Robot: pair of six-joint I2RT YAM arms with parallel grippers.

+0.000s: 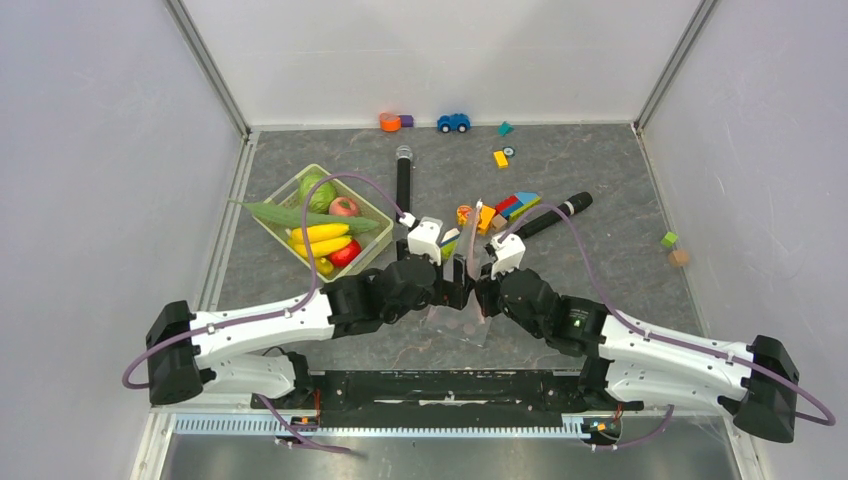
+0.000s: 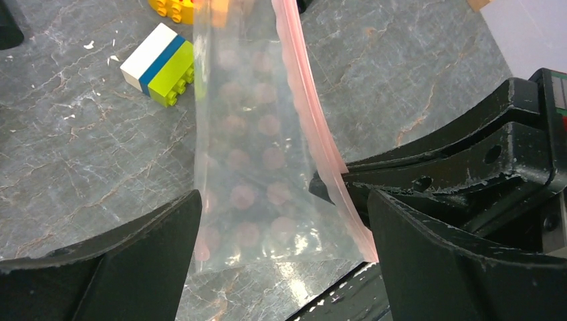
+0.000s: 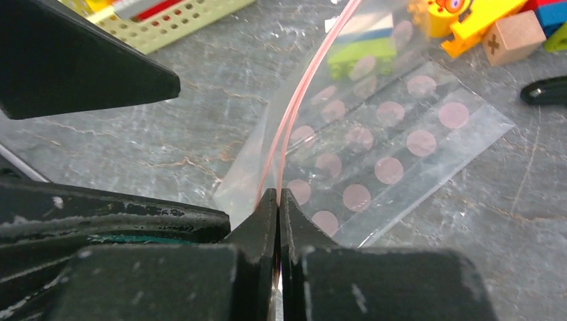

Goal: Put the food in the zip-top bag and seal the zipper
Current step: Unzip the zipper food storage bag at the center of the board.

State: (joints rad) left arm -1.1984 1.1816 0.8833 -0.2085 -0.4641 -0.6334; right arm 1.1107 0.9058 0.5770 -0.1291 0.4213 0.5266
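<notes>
The clear zip-top bag with pink dots lies at the table's centre, one edge lifted. My right gripper is shut on its pink zipper; in the top view this gripper is just right of the bag. My left gripper is open wide, with the bag between its fingers but not touching either; in the top view it faces the right one. The food sits in the pale green basket: cabbage, pinkish fruit, banana, tomato, leafy vegetable.
Coloured building blocks lie just beyond the bag, one white, blue and green. Two black microphones lie behind. A blue toy car, an orange tape roll and small blocks sit near the walls.
</notes>
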